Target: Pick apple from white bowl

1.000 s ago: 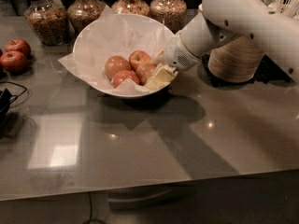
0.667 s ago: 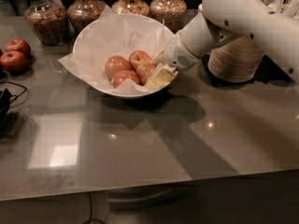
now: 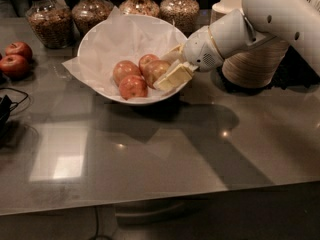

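The white bowl (image 3: 131,100), lined with crinkled white paper, stands at the back middle of the grey counter. Several apples lie in it. The dull yellow-brown apple (image 3: 155,69) is the rightmost one. Pinker apples (image 3: 125,70) (image 3: 133,87) lie to its left. My gripper (image 3: 163,70) reaches into the bowl from the right on the white arm (image 3: 235,29). Its cream fingers (image 3: 174,77) sit on either side of the yellow-brown apple and touch it, shut on it. The apple is held just off the bowl's bottom.
Two deep red apples (image 3: 16,58) lie on the counter at far left. Several glass jars (image 3: 92,11) stand behind the bowl. A stack of beige disposable bowls (image 3: 255,59) stands at the right, behind my arm. A black cable (image 3: 7,109) lies at the left edge.
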